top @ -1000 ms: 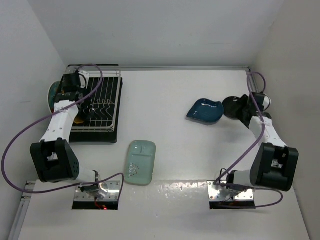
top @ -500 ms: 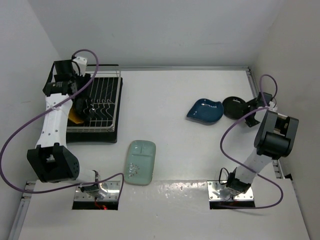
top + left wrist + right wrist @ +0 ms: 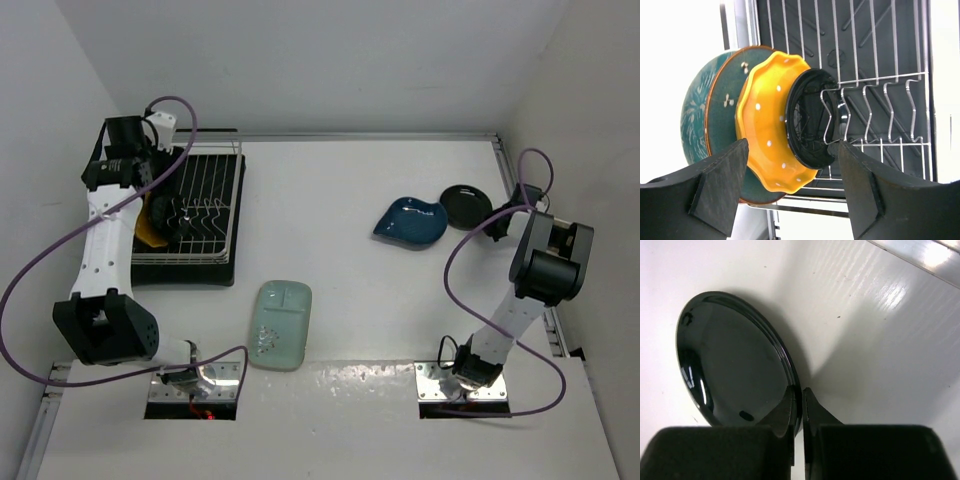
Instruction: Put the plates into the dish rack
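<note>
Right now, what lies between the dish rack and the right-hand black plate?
The dark blue leaf-shaped plate, beside the black plate; the rest toward the dish rack is bare table, per the top view.

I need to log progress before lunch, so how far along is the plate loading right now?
Done: three plates stand in the dish rack: the red-rimmed flowered plate, the yellow scalloped plate and a small black plate. In hand: the right gripper is shut on the rim of the second small black plate. Left: the blue leaf-shaped plate and the mint tray lie on the table.
</note>
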`<state>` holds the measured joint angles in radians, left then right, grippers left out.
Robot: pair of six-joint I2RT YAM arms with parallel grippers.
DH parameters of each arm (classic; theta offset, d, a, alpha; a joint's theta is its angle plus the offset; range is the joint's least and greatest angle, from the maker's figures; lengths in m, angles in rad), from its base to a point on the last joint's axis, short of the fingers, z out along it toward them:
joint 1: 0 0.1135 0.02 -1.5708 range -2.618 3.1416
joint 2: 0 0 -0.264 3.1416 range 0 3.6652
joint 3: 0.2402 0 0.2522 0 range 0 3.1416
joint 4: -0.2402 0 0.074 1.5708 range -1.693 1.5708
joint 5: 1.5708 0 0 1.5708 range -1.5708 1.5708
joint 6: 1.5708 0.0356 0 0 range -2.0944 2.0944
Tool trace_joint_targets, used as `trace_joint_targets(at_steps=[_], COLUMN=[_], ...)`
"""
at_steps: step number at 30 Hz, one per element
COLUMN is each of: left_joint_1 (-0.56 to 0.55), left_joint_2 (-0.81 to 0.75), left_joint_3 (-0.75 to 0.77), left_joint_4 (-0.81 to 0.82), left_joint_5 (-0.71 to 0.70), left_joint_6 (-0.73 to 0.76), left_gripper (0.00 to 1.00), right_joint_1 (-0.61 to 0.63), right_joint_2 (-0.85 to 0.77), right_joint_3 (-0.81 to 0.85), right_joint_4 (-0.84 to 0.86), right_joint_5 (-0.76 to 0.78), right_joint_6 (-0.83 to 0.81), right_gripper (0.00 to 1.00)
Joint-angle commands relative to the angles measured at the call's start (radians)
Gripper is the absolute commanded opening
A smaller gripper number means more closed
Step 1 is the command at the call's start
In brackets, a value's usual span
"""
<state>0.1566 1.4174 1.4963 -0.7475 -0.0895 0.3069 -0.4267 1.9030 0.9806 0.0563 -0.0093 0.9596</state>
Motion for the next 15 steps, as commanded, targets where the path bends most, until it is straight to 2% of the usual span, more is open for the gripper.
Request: trace_joint_targets(at_steps=[1,9,11,12,15], left_joint_1=[-0.015,-0.065,-0.065,-0.065,-0.083], left_joint_2=[-0.006,0.049,0.060,0.060,0.069], left_joint_3=[0.061,0.166,0.182,0.182,0.191], left_joint_4=[-0.012,-0.090,-0.090,-0.099,-0.099], left_joint_5=[0.060,0.289,0.298,0.298,0.321], left_joint_6=[0.020,0.041,0.041,0.041,0.041], left_gripper=[0.76,0.78,0.78,0.78,0.78], right_joint_1=[0.014,0.104,0.114,0.114,0.146], right_joint_2=[-0.085,-0.333,-0.354,-0.355,-0.393], right_joint_3=[-0.033,0.064,0.079,0.082,0.015], right_joint_4=[0.020,0.072,0.033,0.024,0.085], right_joint_5=[0.034,0.199,0.215,0.172,0.146], right_joint_6=[-0.068,-0.232,-0.216,-0.153,-0.134], right_gripper=[0.00,0.00,0.00,0.00,0.00])
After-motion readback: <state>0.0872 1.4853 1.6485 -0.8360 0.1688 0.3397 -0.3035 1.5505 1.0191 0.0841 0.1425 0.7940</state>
